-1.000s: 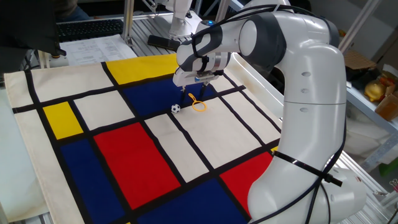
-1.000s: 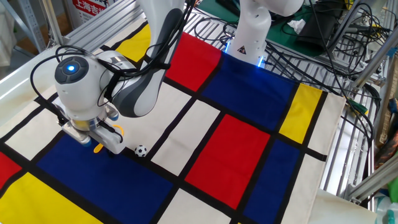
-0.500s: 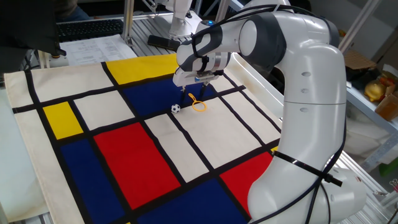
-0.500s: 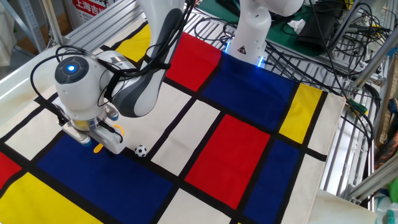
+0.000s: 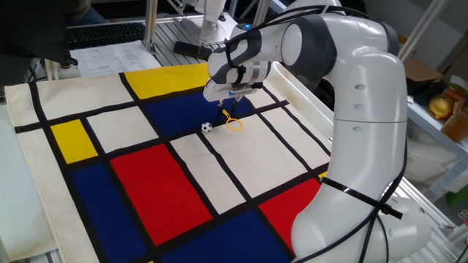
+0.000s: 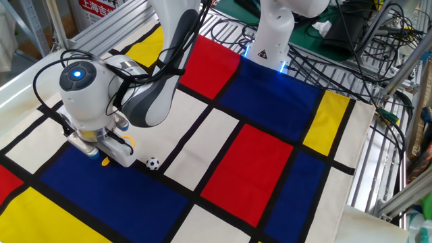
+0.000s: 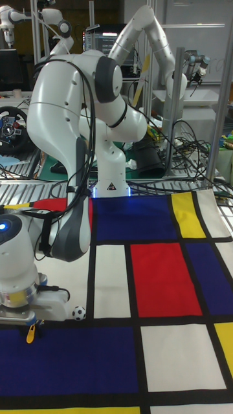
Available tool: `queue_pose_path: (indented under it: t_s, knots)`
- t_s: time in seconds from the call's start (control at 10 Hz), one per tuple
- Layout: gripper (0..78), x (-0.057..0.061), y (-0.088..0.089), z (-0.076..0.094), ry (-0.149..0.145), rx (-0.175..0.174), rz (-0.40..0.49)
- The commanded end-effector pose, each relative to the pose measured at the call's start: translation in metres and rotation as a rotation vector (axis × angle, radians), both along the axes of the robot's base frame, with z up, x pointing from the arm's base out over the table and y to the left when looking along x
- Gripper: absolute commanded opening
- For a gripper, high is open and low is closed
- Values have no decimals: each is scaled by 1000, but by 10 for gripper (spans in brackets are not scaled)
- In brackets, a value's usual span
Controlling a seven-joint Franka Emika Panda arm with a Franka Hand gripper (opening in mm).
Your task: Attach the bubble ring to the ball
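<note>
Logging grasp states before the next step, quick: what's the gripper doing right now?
gripper: open at the handle of the bubble ring, loop lying on the cloth; the ball lies apart, untouched.

White Panda arm bent low over table, end effector [image 5: 230, 104] pointing down, fingers wide apart

The cloth [image 5: 219, 164] on the table is a grid of red, blue, yellow and cream blocks split by black lines. The ball [image 5: 207, 127] is white with black patches. The bubble ring [image 5: 233, 123] is orange-yellow. The arm [image 5: 351, 109] is glossy white with dark grey joints and a blue light [image 6: 76, 73].
</note>
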State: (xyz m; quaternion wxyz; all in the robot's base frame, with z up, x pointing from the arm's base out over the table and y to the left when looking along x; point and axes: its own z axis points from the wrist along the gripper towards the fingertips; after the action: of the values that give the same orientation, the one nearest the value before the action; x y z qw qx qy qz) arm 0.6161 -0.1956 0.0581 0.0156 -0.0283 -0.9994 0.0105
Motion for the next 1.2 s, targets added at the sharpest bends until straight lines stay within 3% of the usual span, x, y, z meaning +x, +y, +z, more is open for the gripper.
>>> queue_pose_path:
  t_s: [0.1, 1.2]
  knots:
    - [12, 1, -1, 2, -3, -2, -1]
    - [12, 1, 0, 2, -6, -8, -23]
